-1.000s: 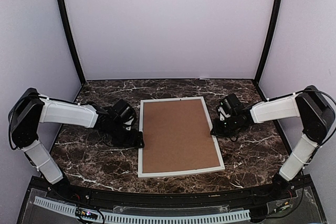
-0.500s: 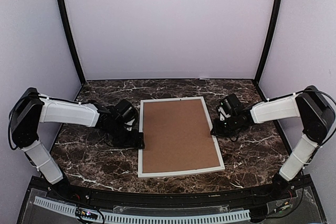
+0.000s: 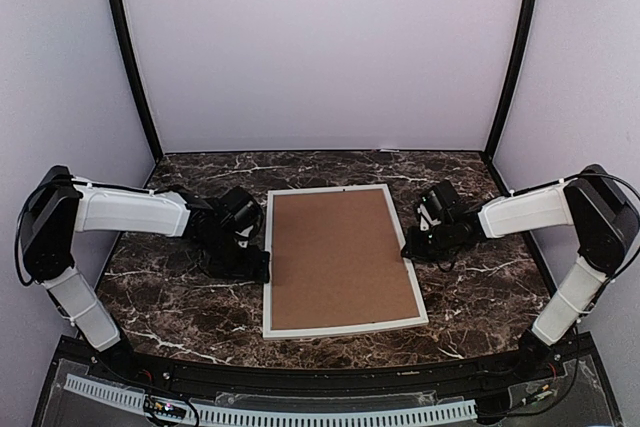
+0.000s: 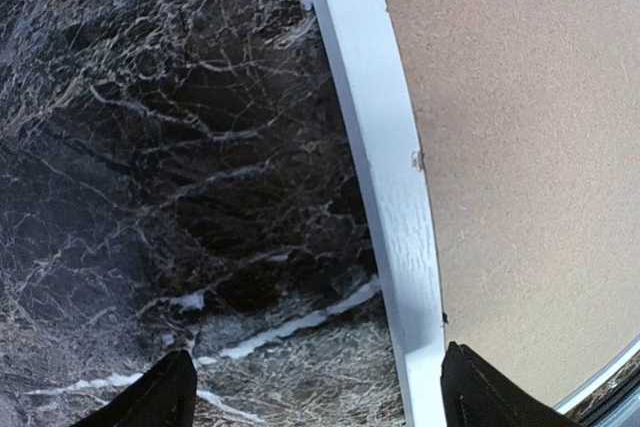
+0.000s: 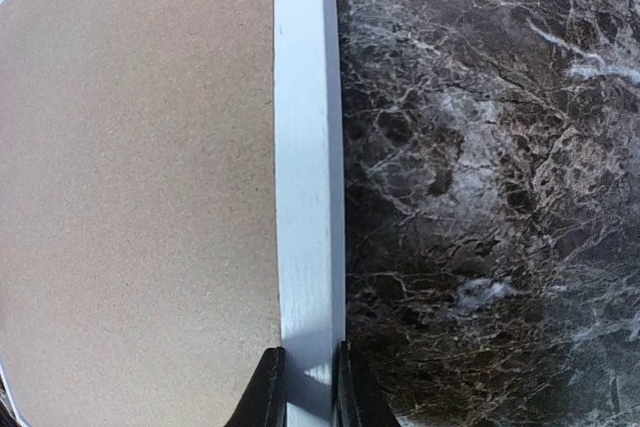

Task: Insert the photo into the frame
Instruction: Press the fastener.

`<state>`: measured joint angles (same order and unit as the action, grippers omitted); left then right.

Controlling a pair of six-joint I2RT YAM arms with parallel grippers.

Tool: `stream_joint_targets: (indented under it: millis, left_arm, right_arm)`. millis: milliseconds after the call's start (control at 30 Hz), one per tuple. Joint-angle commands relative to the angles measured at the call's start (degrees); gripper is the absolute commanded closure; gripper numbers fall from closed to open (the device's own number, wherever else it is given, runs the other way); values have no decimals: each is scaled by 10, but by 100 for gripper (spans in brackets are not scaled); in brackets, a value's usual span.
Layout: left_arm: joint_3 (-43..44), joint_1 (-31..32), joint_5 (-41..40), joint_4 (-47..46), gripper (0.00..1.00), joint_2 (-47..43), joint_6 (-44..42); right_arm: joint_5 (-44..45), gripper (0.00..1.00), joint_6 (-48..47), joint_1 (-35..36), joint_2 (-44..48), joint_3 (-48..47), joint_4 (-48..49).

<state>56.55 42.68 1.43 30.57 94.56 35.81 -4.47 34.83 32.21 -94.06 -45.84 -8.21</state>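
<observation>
The white frame (image 3: 267, 282) lies flat in the middle of the table with a brown cardboard sheet (image 3: 340, 257) filling its centre. The photo is hidden or out of view. My left gripper (image 3: 260, 267) is at the frame's left rail. In the left wrist view it (image 4: 320, 399) is open wide, one finger over the marble and the other over the rail (image 4: 385, 167) and cardboard (image 4: 520, 147). My right gripper (image 3: 408, 247) is at the right rail. In the right wrist view it (image 5: 310, 392) is shut on that rail (image 5: 308, 197), beside the cardboard (image 5: 140, 177).
The table top is dark marble (image 3: 170, 297) with white veins. Pale walls and two black posts (image 3: 130, 57) close the back and sides. A black ledge (image 3: 330, 372) runs along the near edge by the arm bases.
My left arm has shifted a little outward from the frame's left rail. The right arm, the frame and the cardboard sheet have hardly moved.
</observation>
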Motion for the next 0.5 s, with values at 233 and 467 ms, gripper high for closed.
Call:
stream_joint_targets:
  millis: [233, 467]
  left_arm:
    - [24, 2, -2, 15, 13, 39, 1]
    - [21, 3, -4, 10, 13, 42, 1]
  right_arm:
    - [-24, 93, 18, 6, -13, 15, -15]
    - [-26, 94, 16, 5, -16, 15, -13]
